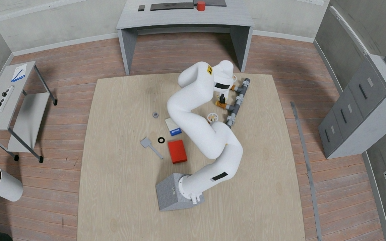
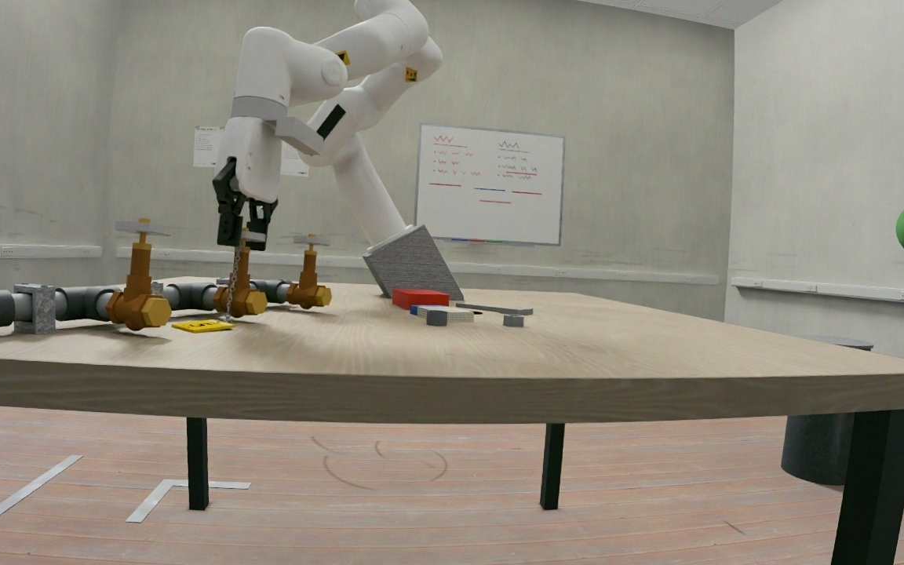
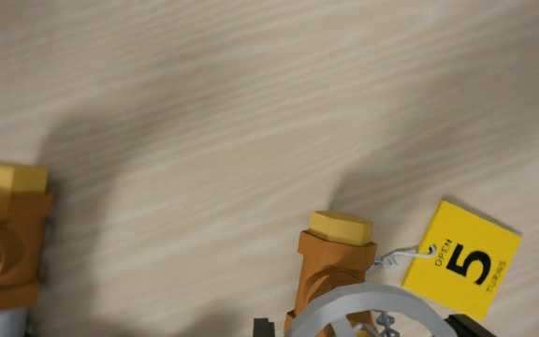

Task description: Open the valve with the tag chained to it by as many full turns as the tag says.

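Three brass valves stand on a grey pipe [image 2: 83, 300] at the table's far side. The middle valve [image 2: 239, 281] has a chain to a yellow tag [image 3: 461, 259] that reads "OPEN 5 TURNS"; the tag also lies on the table in the side view [image 2: 202, 325]. My gripper [image 2: 243, 235] is shut on the middle valve's grey handwheel [image 3: 368, 308], from above. In the overhead view the gripper [image 1: 221, 98] sits over that valve. The near valve [image 2: 137, 281] and the far valve [image 2: 309, 277] stand apart from my fingers. Another valve body [image 3: 5, 243] shows at the wrist view's left edge.
A red block [image 1: 177, 151], a white-and-blue box [image 1: 173, 126], a grey flat tool [image 1: 150, 146], a black ring [image 1: 160, 138] and a small grey nut [image 1: 155, 114] lie mid-table, left of my arm. The arm's base [image 1: 170, 193] stands at the table's near side.
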You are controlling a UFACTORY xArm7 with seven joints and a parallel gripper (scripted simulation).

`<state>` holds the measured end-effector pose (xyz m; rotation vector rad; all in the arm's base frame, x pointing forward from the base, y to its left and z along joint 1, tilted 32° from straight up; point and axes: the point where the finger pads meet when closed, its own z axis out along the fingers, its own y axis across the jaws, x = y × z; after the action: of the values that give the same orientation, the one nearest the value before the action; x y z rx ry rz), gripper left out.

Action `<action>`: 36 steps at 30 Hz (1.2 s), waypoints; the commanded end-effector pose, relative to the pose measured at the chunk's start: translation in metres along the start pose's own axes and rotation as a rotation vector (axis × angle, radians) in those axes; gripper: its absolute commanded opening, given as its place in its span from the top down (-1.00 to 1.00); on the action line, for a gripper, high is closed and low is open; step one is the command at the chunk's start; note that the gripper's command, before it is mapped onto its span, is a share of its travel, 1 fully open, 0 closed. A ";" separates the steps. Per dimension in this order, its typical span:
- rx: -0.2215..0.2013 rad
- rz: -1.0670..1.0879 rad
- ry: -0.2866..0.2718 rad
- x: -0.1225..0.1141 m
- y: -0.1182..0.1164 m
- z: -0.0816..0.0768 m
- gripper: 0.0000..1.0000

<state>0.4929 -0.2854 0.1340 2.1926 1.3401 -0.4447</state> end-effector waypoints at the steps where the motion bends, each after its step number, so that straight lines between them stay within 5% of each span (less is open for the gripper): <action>1: -0.021 -0.168 0.032 0.001 0.002 -0.003 1.00; 10: -0.022 -0.202 0.032 0.001 0.002 -0.003 1.00; 11: -0.022 -0.202 0.032 0.001 0.002 -0.003 -1.00; 36: -0.022 -0.202 0.032 0.001 0.002 -0.003 -1.00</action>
<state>0.4934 -0.2842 0.1337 2.0675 1.5846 -0.4729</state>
